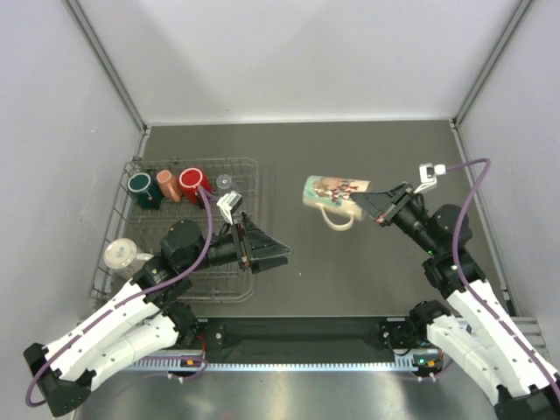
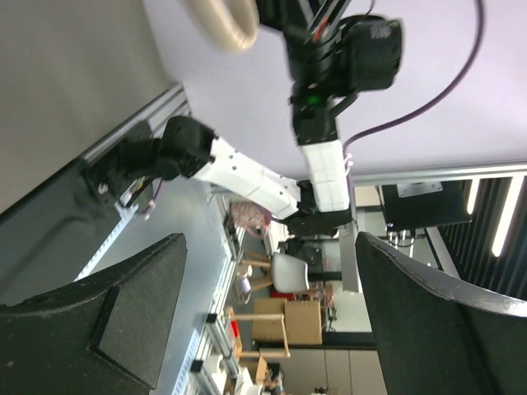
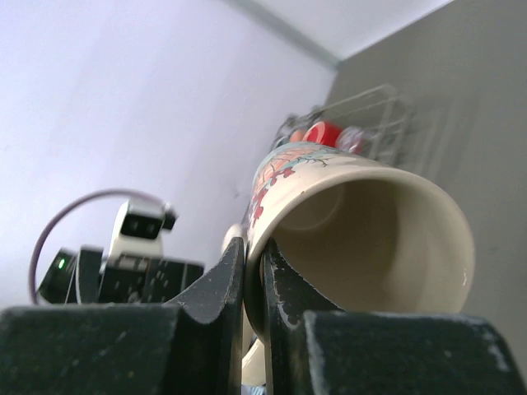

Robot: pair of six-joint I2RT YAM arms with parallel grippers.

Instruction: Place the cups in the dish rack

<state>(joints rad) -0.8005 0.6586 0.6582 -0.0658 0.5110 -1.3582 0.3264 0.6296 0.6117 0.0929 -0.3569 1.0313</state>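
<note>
My right gripper point(image 1: 360, 200) is shut on the rim of a cream mug point(image 1: 331, 193) with a printed picture, held on its side over the dark table, handle toward the near edge. In the right wrist view the fingers point(image 3: 222, 284) pinch the mug's wall point(image 3: 362, 239), one inside and one outside. The dish rack point(image 1: 249, 164) stands at the left and holds a dark green cup point(image 1: 140, 185), a tan cup point(image 1: 166, 184), a red mug point(image 1: 192, 182) and a tiny clear glass point(image 1: 226, 182). My left gripper point(image 1: 282, 255) is open and holds nothing at the rack's right edge, pointing right. Its fingers point(image 2: 123, 313) stand wide apart.
A pale mug point(image 1: 120, 254) sits at the rack's near-left corner, partly behind my left arm. Grey walls close in the table at the left, back and right. The left wrist view looks across at the right arm point(image 2: 329, 164) and the room beyond.
</note>
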